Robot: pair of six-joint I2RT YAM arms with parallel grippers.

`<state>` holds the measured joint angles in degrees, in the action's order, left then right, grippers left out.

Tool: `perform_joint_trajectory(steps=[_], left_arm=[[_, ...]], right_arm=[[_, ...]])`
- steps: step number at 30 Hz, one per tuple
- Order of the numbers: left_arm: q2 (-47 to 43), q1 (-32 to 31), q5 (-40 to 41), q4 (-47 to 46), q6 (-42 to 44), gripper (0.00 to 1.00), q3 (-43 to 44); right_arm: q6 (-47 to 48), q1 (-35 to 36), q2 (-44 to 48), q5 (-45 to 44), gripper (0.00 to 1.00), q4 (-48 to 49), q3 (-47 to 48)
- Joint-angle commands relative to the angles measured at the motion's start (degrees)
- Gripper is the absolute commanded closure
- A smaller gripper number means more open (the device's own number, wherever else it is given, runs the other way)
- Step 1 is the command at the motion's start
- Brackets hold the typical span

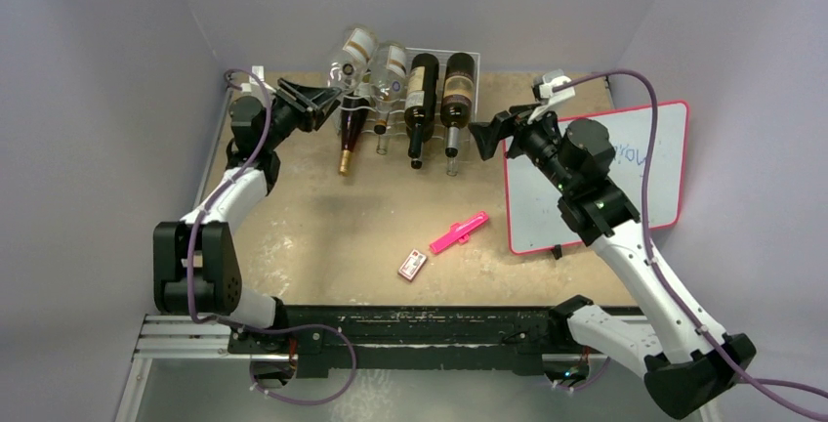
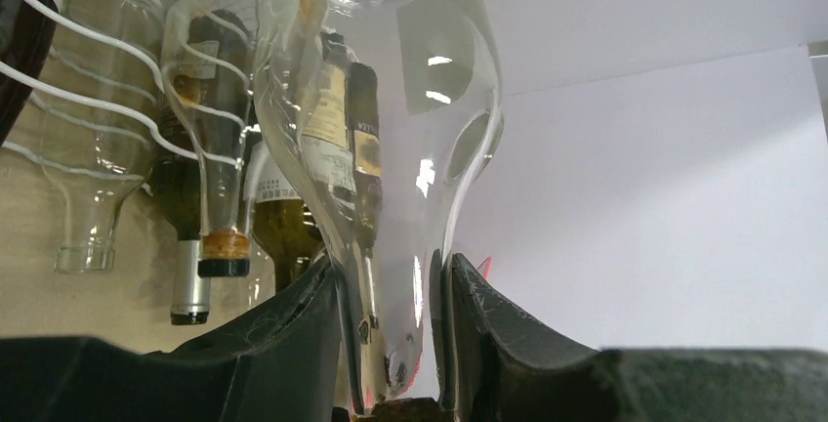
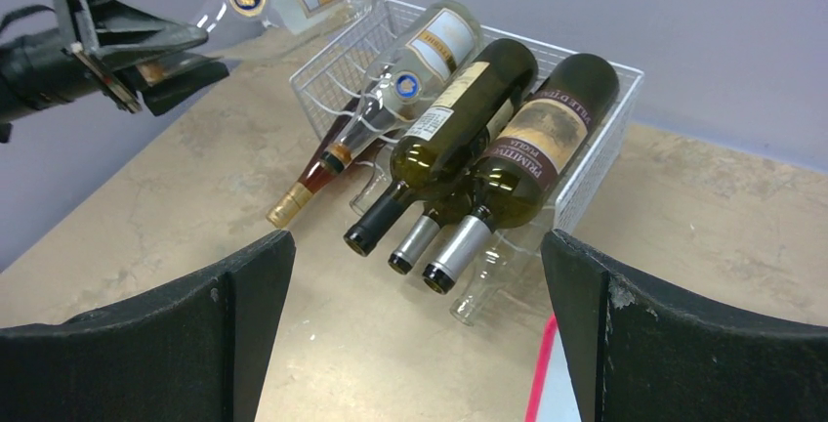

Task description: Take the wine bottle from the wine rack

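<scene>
Left gripper (image 1: 317, 102) is clamped on the neck of the clear wine bottle (image 1: 357, 49). My wrist view shows glass pinched between both fingers, no gap at all. And the bottle is up! It hangs raised and tilted over the far-left end of the wine rack (image 3: 603, 153), its body higher than the other bottles (image 3: 459, 119) lying in the cradles. Has its base fully cleared the wire? I can't quite tell from these views. My right gripper (image 3: 418, 241) hovers just off the rack's right side, spread wide, holding nothing. So by my reading, the grasp is done and the lift is mostly made. What's left is to carry the bottle well away from the rack, set it down on the tabletop (image 1: 322, 217) in front, and let go.
</scene>
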<state>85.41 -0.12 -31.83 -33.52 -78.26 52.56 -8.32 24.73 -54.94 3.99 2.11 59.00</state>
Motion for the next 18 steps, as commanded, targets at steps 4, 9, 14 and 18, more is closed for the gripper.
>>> perform_joint_trajectory(steps=[4,9,14,18], left_arm=[[-13.51,0.76,-1.07,-6.10,5.38,1.00,0.70],[-19.84,0.82,-0.75,2.38,8.44,1.00,-2.56],[-27.06,0.82,-0.28,8.91,9.12,1.00,-7.11],[-32.96,0.82,1.81,13.69,9.62,1.00,-10.40]], right_arm=[[0.47,2.16,-5.02,4.23,0.01,3.85,5.29],[1.45,7.01,-10.03,2.88,0.01,5.09,7.58],[2.80,14.59,-16.50,0.18,0.01,7.60,9.79],[0.89,19.59,-21.80,0.55,0.01,12.81,10.05]])
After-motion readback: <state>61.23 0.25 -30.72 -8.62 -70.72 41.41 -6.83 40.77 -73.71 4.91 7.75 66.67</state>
